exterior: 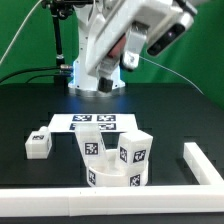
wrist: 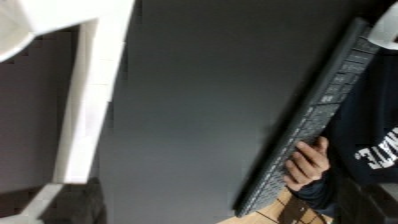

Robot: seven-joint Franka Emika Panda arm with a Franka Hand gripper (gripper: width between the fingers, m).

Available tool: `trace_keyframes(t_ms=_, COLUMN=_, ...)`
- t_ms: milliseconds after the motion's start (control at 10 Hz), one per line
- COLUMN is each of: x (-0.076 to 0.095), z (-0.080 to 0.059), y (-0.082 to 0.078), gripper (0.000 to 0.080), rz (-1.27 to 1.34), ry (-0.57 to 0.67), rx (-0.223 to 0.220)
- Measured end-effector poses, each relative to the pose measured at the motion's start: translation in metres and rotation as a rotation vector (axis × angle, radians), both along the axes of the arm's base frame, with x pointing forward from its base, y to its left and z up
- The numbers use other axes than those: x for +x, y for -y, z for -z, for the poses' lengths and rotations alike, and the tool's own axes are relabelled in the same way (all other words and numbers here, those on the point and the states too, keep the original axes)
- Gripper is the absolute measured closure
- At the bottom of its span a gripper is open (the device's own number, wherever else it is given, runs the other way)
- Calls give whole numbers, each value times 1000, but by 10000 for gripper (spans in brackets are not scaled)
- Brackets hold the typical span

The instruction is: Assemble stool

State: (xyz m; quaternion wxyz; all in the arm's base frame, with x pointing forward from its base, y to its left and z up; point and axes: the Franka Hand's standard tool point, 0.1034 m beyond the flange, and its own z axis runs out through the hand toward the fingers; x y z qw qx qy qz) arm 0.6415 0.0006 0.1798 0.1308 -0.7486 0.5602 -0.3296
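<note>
The stool's round white seat [exterior: 108, 178] lies upside down near the front of the black table. Tagged block legs [exterior: 134, 154] stand up from the seat. Another white leg [exterior: 40, 144] lies loose on the exterior view's left. My gripper [exterior: 136, 50] hangs high above the table's back, well above and behind the stool. It is open and holds nothing. In the wrist view I see mostly black table, and my fingers show at the bottom corners.
The marker board [exterior: 95, 122] lies behind the stool. A long white L-shaped bar [exterior: 100, 206] [wrist: 80, 100] runs along the front and right edges. A person's hand [wrist: 311, 172] rests at the table's edge in the wrist view.
</note>
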Motion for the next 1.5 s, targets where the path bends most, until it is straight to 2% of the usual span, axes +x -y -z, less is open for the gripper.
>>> trace_keyframes(t_ms=100, x=1, z=-9, y=3, gripper=150, rz=-10, ry=3, rx=10)
trace_keyframes(t_ms=200, x=3, z=-13, y=5, gripper=150, rz=-110, ry=-28, rx=-33)
trace_keyframes(t_ms=300, x=3, z=-18, y=11, gripper=150, rz=-145, ry=-41, rx=-38)
trace_keyframes(t_ms=400, x=4, z=-18, y=10, gripper=150, rz=-216, ry=-50, rx=-109)
trace_keyframes(t_ms=700, x=9, z=-19, y=6, gripper=150, rz=-337, ry=-68, rx=-209)
trace_keyframes(t_ms=900, x=9, z=-17, y=0, gripper=150, rz=-470, ry=-96, rx=-303)
trace_keyframes(t_ms=1000, x=6, z=-15, y=7, gripper=150, rz=-543, ry=-119, rx=-375)
trace_keyframes(t_ms=1100, x=-2, z=-7, y=29, gripper=150, rz=-587, ry=-152, rx=-444)
trace_keyframes(t_ms=1500, x=-16, z=12, y=69, gripper=150, rz=-824, ry=-259, rx=-645)
